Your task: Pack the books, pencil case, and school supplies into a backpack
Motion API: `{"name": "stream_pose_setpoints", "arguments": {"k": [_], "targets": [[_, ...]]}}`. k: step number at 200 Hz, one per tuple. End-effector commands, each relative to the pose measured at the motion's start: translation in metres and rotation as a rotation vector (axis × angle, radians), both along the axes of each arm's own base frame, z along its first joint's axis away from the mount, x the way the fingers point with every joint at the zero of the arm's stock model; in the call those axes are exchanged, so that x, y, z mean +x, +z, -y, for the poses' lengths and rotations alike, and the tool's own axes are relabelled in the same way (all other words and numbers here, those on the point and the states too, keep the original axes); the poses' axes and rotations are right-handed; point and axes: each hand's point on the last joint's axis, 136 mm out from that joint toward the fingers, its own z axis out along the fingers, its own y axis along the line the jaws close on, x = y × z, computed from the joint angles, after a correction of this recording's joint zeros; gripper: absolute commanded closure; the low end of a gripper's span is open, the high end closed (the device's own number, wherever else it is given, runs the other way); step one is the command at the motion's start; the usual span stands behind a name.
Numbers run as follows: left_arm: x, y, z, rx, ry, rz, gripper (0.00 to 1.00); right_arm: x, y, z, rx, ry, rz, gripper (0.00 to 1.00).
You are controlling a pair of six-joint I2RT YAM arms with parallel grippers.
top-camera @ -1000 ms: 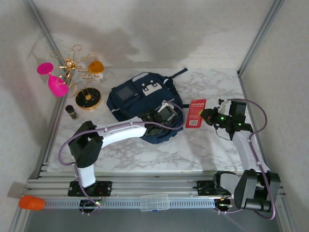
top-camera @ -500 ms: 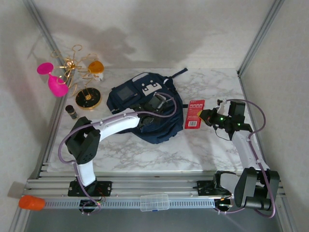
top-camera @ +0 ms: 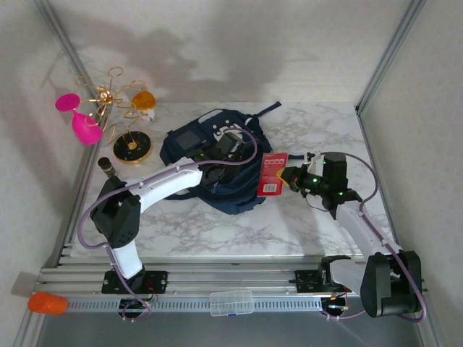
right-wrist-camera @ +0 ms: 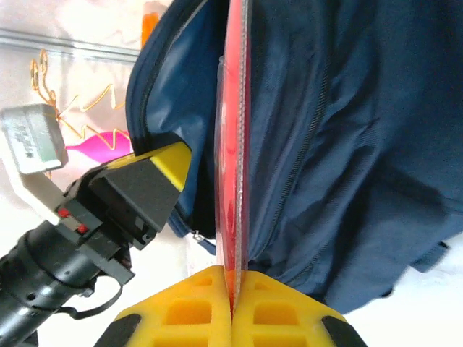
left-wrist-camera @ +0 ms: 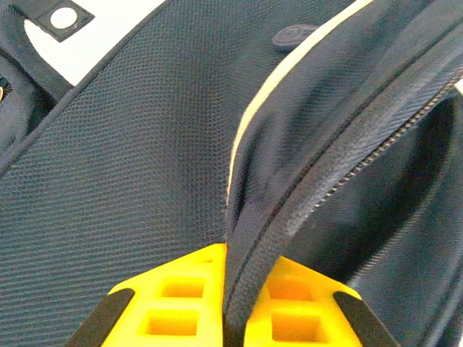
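Robotics lab test cell. Left arm (top-camera: 170,181) and right arm (top-camera: 362,228), white, cable-draped, bolted to aluminium rail (top-camera: 217,277) at near edge of marble-pattern tabletop (top-camera: 304,217). Aluminium frame posts (top-camera: 391,50) and plain white panels (top-camera: 239,43) enclose workspace. Mismatched props staged on tabletop: navy backpack (top-camera: 184,144), pink glass (top-camera: 83,126), gold wire stand (top-camera: 119,108), small dark bottle (top-camera: 108,168). Clear plastic box (top-camera: 231,302) on front rail.

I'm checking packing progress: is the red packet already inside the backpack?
No, the red packet is in plain sight outside the backpack, at its edge, clamped in the right gripper.
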Motion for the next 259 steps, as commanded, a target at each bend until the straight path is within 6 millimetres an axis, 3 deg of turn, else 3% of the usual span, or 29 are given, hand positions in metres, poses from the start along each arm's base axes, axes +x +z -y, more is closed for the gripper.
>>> {"name": "stream_pose_setpoints", "arguments": {"k": [1,35,60,102,141,161,193,201,222,240,259], "targets": [[-0.006,0.087,0.041,-0.303,0.033,0.114,1.0,0.022,0.027,-0.005,0.114,-0.124,0.056,1.0],[-0.01,0.109,0.056,-0.386,0.074,0.13,1.0,0.042,0.023,-0.03,0.104,-0.187,0.075,1.0],[-0.015,0.118,0.064,-0.426,0.065,0.138,1.0,0.06,0.008,-0.052,0.089,-0.21,0.05,1.0],[-0.014,0.116,0.062,-0.436,0.087,0.131,1.0,0.091,-0.016,-0.081,-0.006,-0.253,0.093,1.0],[-0.009,0.111,0.05,-0.429,0.144,0.143,1.0,0.091,-0.017,-0.111,-0.017,-0.171,0.129,0.69],[-0.005,0.108,0.042,-0.423,0.165,0.143,1.0,0.078,-0.013,-0.102,-0.057,-0.166,0.15,0.54],[-0.003,0.103,0.038,-0.437,0.169,0.135,1.0,0.059,-0.028,-0.078,-0.208,-0.177,0.115,0.52],[-0.003,0.103,0.039,-0.441,0.166,0.131,1.0,0.055,-0.035,-0.077,-0.222,-0.163,0.092,0.52],[-0.002,0.101,0.041,-0.457,0.158,0.125,1.0,0.043,-0.051,-0.086,-0.176,-0.108,0.035,0.65],[-0.003,0.097,0.043,-0.459,0.152,0.114,1.0,0.042,-0.047,-0.092,-0.138,-0.098,0.052,0.85],[-0.004,0.096,0.045,-0.464,0.146,0.108,1.0,0.045,-0.04,-0.105,-0.127,-0.067,0.073,0.94]]}}
